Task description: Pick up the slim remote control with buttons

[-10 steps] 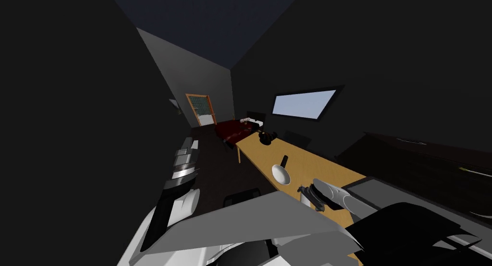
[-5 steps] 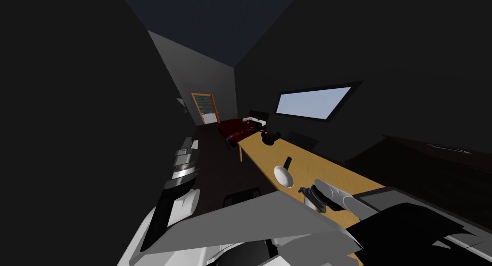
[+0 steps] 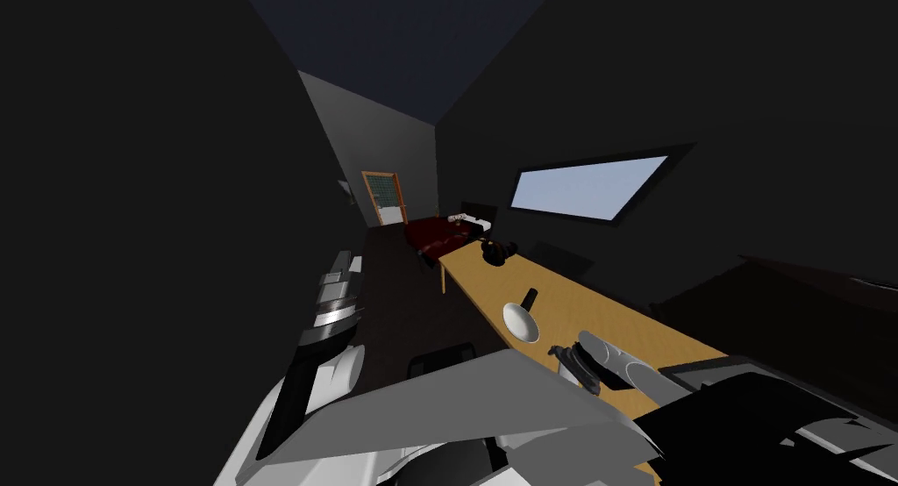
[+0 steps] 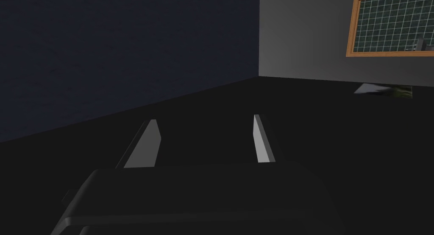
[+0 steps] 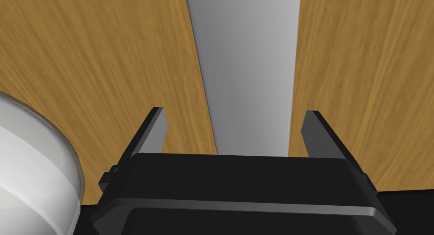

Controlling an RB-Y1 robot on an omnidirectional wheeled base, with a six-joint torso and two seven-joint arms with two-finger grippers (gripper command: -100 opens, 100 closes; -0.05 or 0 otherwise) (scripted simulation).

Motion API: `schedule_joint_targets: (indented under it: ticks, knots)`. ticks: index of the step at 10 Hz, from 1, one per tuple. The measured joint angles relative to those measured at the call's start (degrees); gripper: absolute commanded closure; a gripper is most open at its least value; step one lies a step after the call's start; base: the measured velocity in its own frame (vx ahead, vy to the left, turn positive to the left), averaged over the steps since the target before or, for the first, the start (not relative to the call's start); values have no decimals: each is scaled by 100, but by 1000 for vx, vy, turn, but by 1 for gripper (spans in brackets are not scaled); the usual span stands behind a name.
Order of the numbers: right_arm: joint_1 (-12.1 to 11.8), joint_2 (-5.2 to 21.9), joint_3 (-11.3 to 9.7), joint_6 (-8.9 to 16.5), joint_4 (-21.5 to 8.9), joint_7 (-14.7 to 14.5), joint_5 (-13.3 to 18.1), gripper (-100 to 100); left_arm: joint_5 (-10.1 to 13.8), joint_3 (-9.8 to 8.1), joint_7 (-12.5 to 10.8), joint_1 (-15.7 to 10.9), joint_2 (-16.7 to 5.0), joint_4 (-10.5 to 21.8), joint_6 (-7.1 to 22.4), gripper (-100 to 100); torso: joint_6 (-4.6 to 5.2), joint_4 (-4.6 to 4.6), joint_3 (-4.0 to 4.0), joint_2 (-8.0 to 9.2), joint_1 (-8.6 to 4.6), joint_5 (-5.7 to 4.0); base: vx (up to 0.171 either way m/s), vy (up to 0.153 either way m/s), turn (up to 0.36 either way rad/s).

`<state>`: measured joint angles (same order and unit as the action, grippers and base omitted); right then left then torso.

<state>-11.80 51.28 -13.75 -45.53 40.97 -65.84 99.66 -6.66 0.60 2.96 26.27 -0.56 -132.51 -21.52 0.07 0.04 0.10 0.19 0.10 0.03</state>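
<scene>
In the right wrist view a long, slim, plain grey slab [image 5: 248,71] lies on the wooden table [image 5: 84,54]. It runs straight out from between the fingers of my right gripper [image 5: 234,111], which is open and astride its near end. No buttons show on it. In the head view my right gripper [image 3: 561,356] hangs low over the table's near part, just short of a white bowl [image 3: 519,321]. A slim dark object [image 3: 529,297] lies beyond the bowl. My left gripper [image 4: 204,118] is open and empty, held up at my left side [image 3: 340,270].
The white bowl [image 5: 34,169] sits close beside my right gripper. A dark round object [image 3: 496,253] stands at the table's far end, with a dark red bed [image 3: 431,235] behind it. A dark chair [image 3: 443,362] stands by the table's right edge, and dark furniture [image 3: 789,305] stands to the right.
The whole head view has shifted: door, window and table slid right, so I have turned a little left. Both arms keep their pose and both grippers stay open.
</scene>
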Motion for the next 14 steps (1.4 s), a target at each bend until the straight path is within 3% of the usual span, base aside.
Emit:
schedule_joint_targets:
  ticks: [6, 7, 11, 12, 13, 14]
  knots:
    - [251, -294, 282, 20, -967, -570, -237, -100, 0, 0, 0, 0, 0, 0, 0, 0, 4, -2, -2, -1, -2, -1, -38, 6, 103]
    - [256, -297, 285, 19, -985, -590, -241, 100, 0, 0, 0, 1, 0, 0, 0, 0, 4, -3, -5, -7, -5, -2, -5, 0, -12]
    - [252, -295, 281, 19, -984, -593, -237, 100, 0, 0, 0, 1, 0, 0, 0, 0, 4, -4, -9, -15, -6, -3, 0, 0, 4]
    - [252, -295, 282, 19, -985, -592, -238, 0, 0, 0, 0, 1, 0, 0, 0, 0, 3, -4, -9, -16, -6, -3, 0, 0, 0]
    - [252, -295, 282, 19, -985, -592, -238, 100, 0, 0, 0, 1, 0, 0, 0, 0, 3, -4, -9, -16, -6, -3, 27, -2, -145]
    - [215, -256, 245, 15, -855, -519, -203, 100, 0, -1, 0, 2, 0, 0, 0, 0, 11, -5, -12, -21, -6, -1, 62, -4, -204]
